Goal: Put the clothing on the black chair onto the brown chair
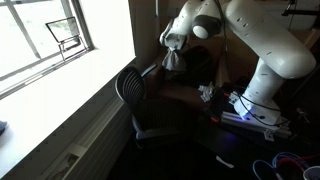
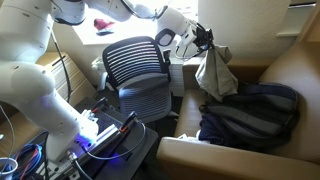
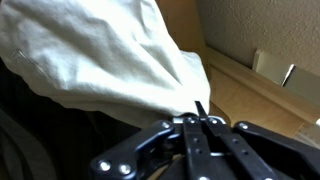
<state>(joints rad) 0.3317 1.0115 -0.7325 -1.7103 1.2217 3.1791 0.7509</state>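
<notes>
My gripper (image 2: 204,38) is shut on a pale grey-white piece of clothing (image 2: 214,73), which hangs from the fingers in the air. In the wrist view the fingers (image 3: 199,118) are pressed together on the white cloth (image 3: 100,60). The black mesh-backed chair (image 2: 140,70) stands just beside the hanging cloth, and it also shows in an exterior view (image 1: 135,100). The brown chair (image 2: 290,80) lies below and beyond the cloth. In an exterior view the cloth (image 1: 174,62) hangs under the gripper (image 1: 172,44).
A dark blue bag or garment (image 2: 250,112) lies on the brown chair's seat. A window (image 1: 45,40) and a light wall are beside the black chair. The robot base (image 1: 262,95) and cables (image 2: 100,130) sit close by.
</notes>
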